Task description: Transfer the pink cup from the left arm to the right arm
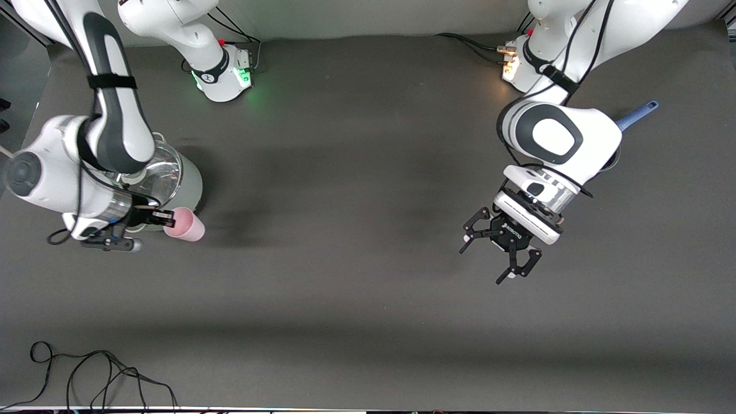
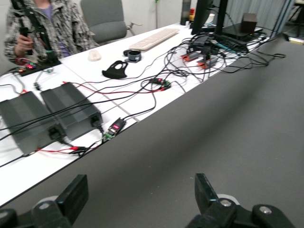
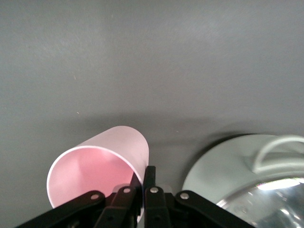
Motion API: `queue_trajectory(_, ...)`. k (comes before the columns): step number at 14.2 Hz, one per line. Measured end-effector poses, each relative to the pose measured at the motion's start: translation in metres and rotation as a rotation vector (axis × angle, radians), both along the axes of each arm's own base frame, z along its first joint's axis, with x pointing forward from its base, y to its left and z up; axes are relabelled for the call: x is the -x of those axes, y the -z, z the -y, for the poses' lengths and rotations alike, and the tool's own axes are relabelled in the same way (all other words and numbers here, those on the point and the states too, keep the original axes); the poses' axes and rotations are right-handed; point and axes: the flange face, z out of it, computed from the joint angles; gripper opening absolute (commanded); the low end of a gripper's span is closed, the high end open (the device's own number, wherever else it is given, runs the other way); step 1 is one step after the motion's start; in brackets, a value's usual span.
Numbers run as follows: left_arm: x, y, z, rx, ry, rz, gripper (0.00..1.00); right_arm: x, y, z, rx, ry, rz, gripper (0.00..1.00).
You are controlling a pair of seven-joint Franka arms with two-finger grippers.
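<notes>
Right gripper clamped on the rim of the pink cup, held tilted just beside the lidded pot at the right arm's end of the table. Left gripper hovering with fingers spread, holding nothing, well apart from the cup.

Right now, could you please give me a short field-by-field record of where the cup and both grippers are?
pink cup: held tipped on its side, pinched at its rim
right gripper: shut on the pink cup's wall, above the table beside the pot, at the right arm's end
left gripper: open, empty, over bare table at the left arm's end; this arm waits
pot: pale green, with a glass lid, next to the cup
blue handle: sticks out from under the left arm
handover: cup is with the right arm
</notes>
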Motion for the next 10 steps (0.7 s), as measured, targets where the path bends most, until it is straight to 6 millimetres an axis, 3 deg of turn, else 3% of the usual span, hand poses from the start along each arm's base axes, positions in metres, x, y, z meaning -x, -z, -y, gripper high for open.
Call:
queue_trajectory(2, -0.013, -0.001, -0.008, 0.024, 0.055, -0.043, 1.00, -0.001, 0.027, -0.001, -0.018, 0.003, -0.007, 0.00)
queue_trajectory(5, -0.032, -0.009, -0.038, 0.032, 0.101, -0.242, 1.00, -0.002, 0.061, -0.001, 0.021, 0.010, 0.008, 0.00)
queue_trajectory(9, -0.032, -0.047, -0.059, 0.001, 0.023, -0.513, 1.00, -0.001, 0.086, -0.007, 0.051, -0.003, 0.009, 0.00)
queue_trajectory(10, -0.031, -0.056, -0.068, -0.015, -0.004, -0.571, 1.00, -0.001, 0.088, -0.009, 0.049, -0.004, 0.011, 0.08)
